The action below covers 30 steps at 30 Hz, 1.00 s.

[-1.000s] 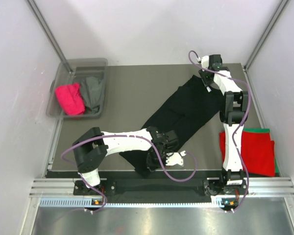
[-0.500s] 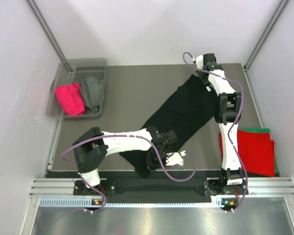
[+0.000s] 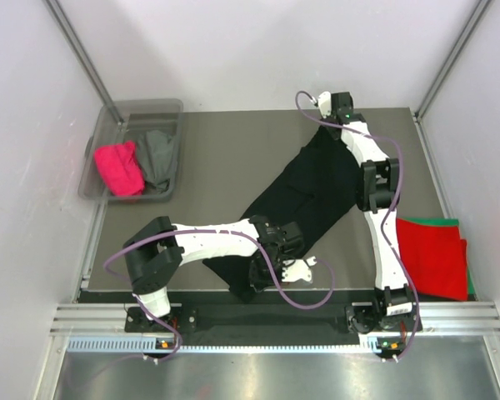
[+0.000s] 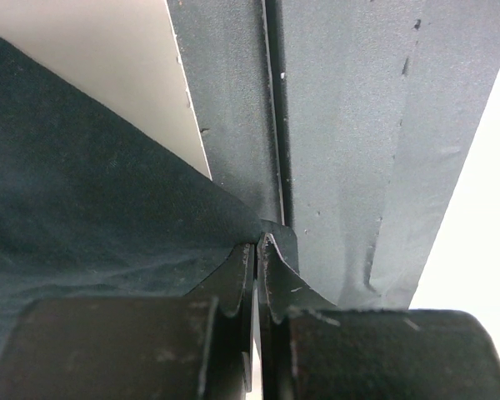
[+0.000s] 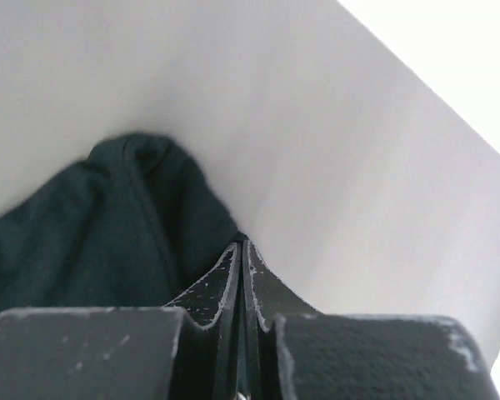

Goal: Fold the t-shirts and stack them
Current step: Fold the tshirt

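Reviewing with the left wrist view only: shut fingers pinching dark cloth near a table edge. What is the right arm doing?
Observer: The right gripper is shut on the far end of the same black shirt, which runs diagonally across the table.
Operator: Any shirts done yet?
Observer: A folded red shirt lies on a green shirt at the table's right edge.
Operator: And the rest?
Observer: A pink shirt and a grey shirt sit in the tub at the far left.
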Tool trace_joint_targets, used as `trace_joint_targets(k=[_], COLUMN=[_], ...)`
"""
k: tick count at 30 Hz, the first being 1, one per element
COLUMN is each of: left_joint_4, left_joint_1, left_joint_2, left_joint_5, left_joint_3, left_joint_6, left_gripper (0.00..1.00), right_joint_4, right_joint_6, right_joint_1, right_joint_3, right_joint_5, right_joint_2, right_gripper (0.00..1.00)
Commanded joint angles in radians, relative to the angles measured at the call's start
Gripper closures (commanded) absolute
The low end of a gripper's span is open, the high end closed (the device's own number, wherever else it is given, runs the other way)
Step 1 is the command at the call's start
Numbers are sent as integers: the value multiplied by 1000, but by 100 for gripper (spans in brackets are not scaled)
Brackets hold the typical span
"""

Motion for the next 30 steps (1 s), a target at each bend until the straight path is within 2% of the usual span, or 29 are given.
trace_joint_targets(k=[1,8,10,12,14,15,16,17,18,19,21,23,24,25,27,28,30], left_joint_4=[-19,-27,-19,-22,-41,-45,-47,-36,-28,-15,31,74,108,110,149,174,235], left_joint_1=[-6,-6,-6,-6,-6,-6,-4,19,43,119,204,301,322,361,401,446,496], left_joint_2=[-6,-6,-9,-14,-15,-17,-25,-29,-35,-34,-5,32,79,109,182,204,253], left_joint_5=[-5,-58,-86,-57,-20,-14,-56,-87,-118,-144,-115,-125,-152,-161,-149,-127,-22], left_joint_3=[19,56,71,87,139,166,236,278,324,422,520,654,695,787,857,889,888], left_joint_6=[-3,-18,-27,-36,-47,-50,-55,-70,-87,-102,-119,-150,-162,-167,-207,-226,-302], left_gripper=[100,99,94,62,48,37,35,31,8,1,1,1,1,2,3,8,16], right_joint_4=[149,304,314,347,394,405,414,414,411,407,373,388,399,399,353,327,227], right_joint_6=[17,-6,2,-7,0,17,29,39,58,71,112,154,196,212,227,227,209], right_joint_1=[10,10,16,32,36,36,33,30,16,7,-25,-53,-80,-91,-114,-117,-117], right_joint_3=[68,84,96,96,96,94,93,88,62,42,-46,-176,-326,-393,-564,-614,-748], right_joint_5=[3,32,23,26,64,110,131,145,153,152,124,86,37,6,-93,-126,-231], right_joint_2=[24,25,36,41,45,42,24,6,-17,-78,-155,-330,-397,-527,-643,-750,-850], right_gripper=[100,100,100,100,94,91,79,75,70,66,63,61,61,60,59,59,59])
